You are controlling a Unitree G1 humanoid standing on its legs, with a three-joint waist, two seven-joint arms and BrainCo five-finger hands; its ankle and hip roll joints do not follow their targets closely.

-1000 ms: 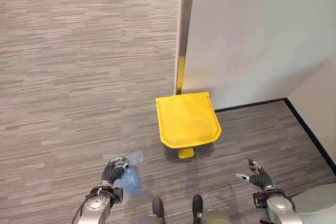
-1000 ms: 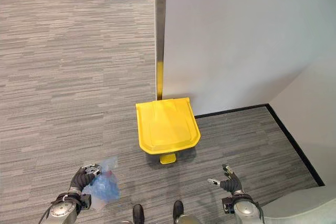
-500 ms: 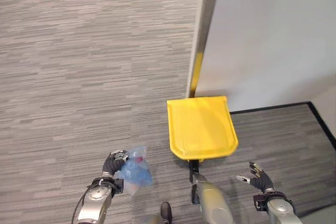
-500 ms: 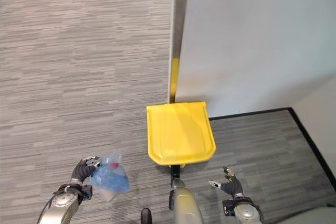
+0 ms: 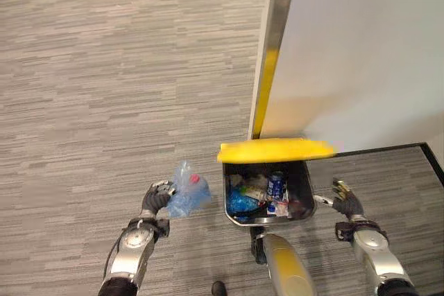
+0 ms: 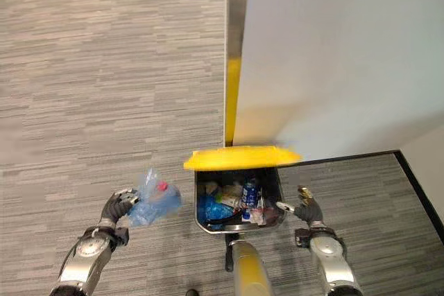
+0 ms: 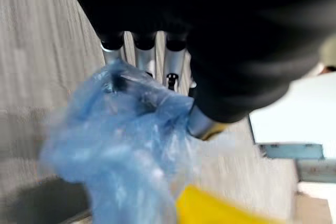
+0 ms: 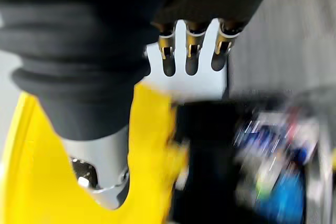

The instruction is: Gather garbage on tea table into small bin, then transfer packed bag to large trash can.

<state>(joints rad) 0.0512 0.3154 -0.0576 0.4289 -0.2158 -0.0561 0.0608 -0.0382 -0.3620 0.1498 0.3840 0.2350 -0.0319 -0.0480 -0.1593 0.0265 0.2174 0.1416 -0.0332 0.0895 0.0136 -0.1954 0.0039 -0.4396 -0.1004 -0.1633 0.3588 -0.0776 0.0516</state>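
Note:
The large trash can (image 5: 302, 192) stands against the white wall with its yellow lid (image 5: 276, 150) raised upright; bottles, wrappers and blue plastic lie inside. My left hand (image 5: 154, 199) is shut on a packed blue plastic bag (image 5: 186, 193) with something red in it, held above the floor just left of the can. The bag (image 7: 121, 150) bunches under my left fingers in the left wrist view. My right hand (image 5: 345, 202) hovers open just right of the can's rim, holding nothing. Its fingers (image 8: 190, 51) point past the yellow lid (image 8: 147, 145).
A white wall panel (image 5: 361, 53) with a metal edge post (image 5: 274, 39) bearing a yellow strip rises right behind the can. Grey carpet (image 5: 104, 88) spreads to the left. A black baseboard (image 5: 388, 149) runs along the wall on the right.
The can's yellow lid has swung from flat to upright, showing the rubbish inside. My left hand has carried the bag toward the can, and my right hand has moved beside the rim.

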